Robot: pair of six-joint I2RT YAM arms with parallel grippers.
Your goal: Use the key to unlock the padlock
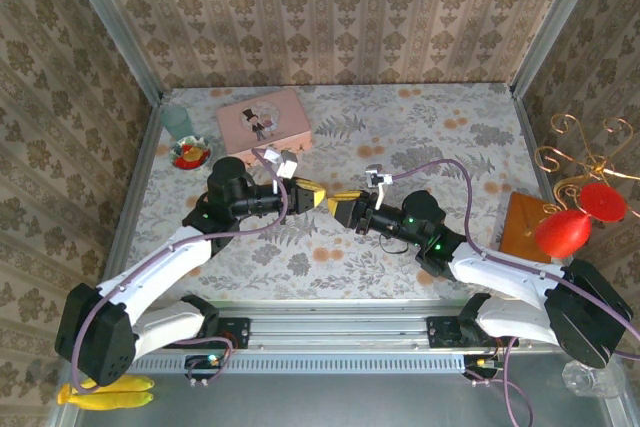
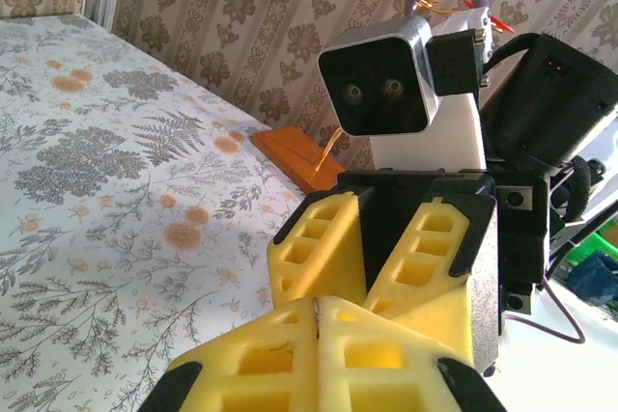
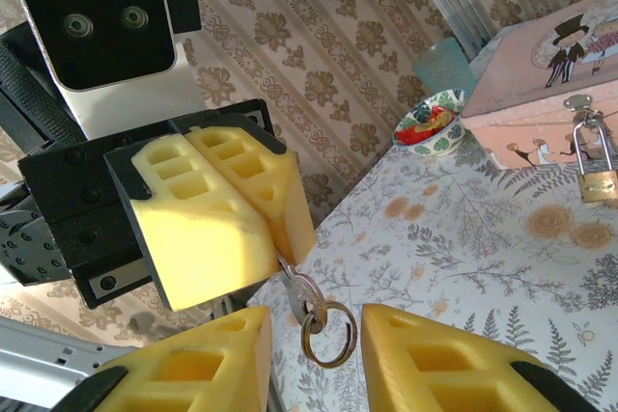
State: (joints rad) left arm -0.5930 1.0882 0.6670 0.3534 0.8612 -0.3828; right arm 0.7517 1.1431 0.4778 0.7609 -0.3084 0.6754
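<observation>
My left gripper (image 1: 312,192) is shut on the blade of the small silver key (image 3: 307,294), whose head and ring (image 3: 329,335) hang out below the left gripper's yellow fingers (image 3: 222,209). In the left wrist view, the key is hidden between that gripper's (image 2: 319,304) pressed fingertips. My right gripper (image 3: 314,359) faces it tip to tip above the table's middle. It is open, with the key ring between its fingers (image 3: 454,364). The brass padlock (image 3: 599,180) hangs from the hasp of the pink tin (image 3: 541,94) at the back left.
A small bowl with red contents (image 1: 189,154) and a teal cup (image 1: 177,119) stand left of the pink tin (image 1: 265,119). An orange wooden block (image 1: 525,227) with a gold wire stand and red ornaments (image 1: 565,232) is at the right edge. Bananas (image 1: 105,392) lie off the table, front left.
</observation>
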